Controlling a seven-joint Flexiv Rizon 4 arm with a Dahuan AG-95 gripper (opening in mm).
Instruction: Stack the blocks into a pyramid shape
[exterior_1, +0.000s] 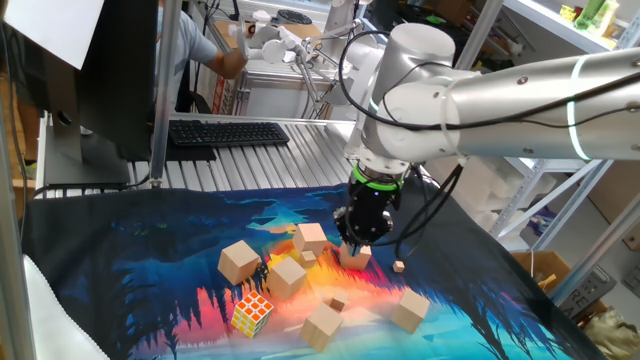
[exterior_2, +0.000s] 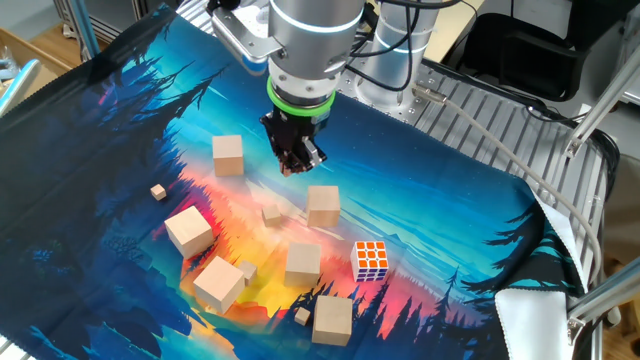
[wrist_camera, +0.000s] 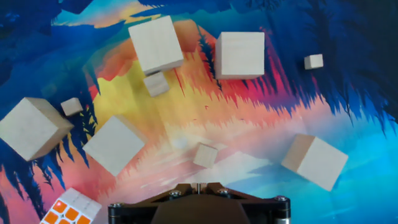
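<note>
Black two-finger gripper (exterior_2: 296, 158) points straight down over the colourful forest-print cloth (exterior_2: 450, 200), jaws clenched shut, nothing visibly held. Six pale tan wooden cube blocks (exterior_2: 322, 206) lie scattered singly on the cloth, none stacked; nearest one sits just beside the gripper. Multicoloured puzzle cube (exterior_2: 371, 261) rests near that block, farther from the gripper. Tiny wooden cubes (exterior_2: 158, 191) dot the cloth between the blocks.

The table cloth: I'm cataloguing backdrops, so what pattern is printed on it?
A forest-silhouette sunset scene, blue edges with orange-pink centre; clearest in the other fixed view.
</note>
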